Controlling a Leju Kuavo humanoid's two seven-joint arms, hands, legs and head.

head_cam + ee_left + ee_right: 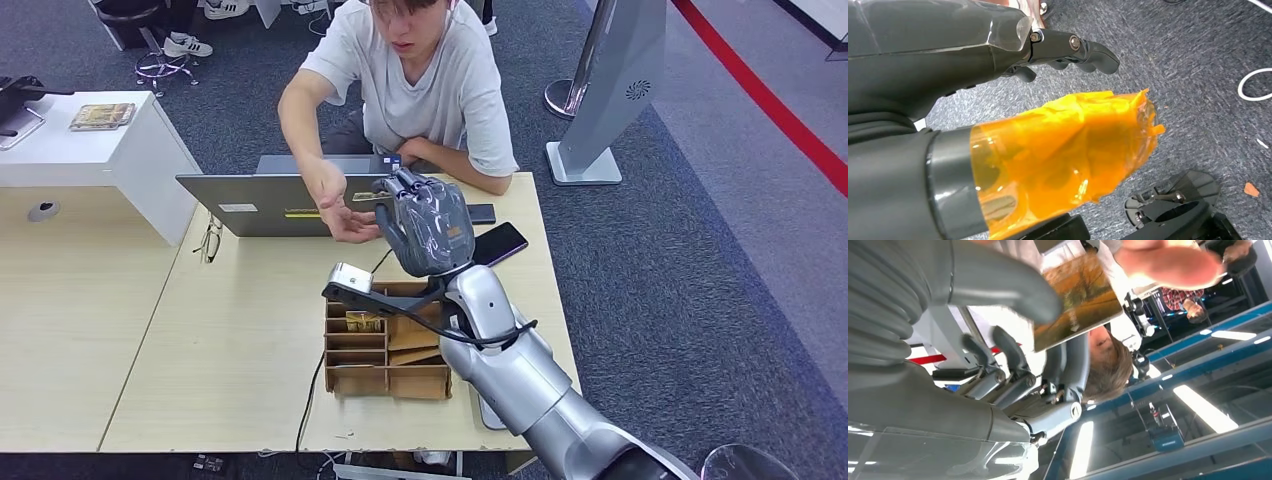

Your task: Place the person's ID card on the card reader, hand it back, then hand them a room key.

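The robot's right hand [428, 225] is lifted up over the far side of the wooden table [230, 330], reaching toward the person [420, 70] who sits behind it. In the right wrist view, the thumb [1013, 285] and a finger [1075, 365] pinch a card [1078, 295] with an orange and yellow picture on it. So the right hand is holding the card. The card sticks out past the fingertips, toward the person.

The person's hand [345, 212] is open, palm up, just beside the robot's right hand. In the right wrist view that same hand [1168, 262] is right next to the far edge of the card. I cannot tell if it touches the card yet.

Under the raised arm sits a brown cardboard box [385, 345] with little slots. The robot's small grey wrist camera is over the box's far left corner. A grey laptop [265, 200] stands just behind the person's hand. A dark phone [498, 243] lies on the table near the robot's wrist.

The left hand [998, 55] hangs low over grey carpet [1198, 75]. Its thumb [1068, 150] is wrapped in orange tape. Its dark fingers [1093, 50] are apart from the thumb and nothing is in them.
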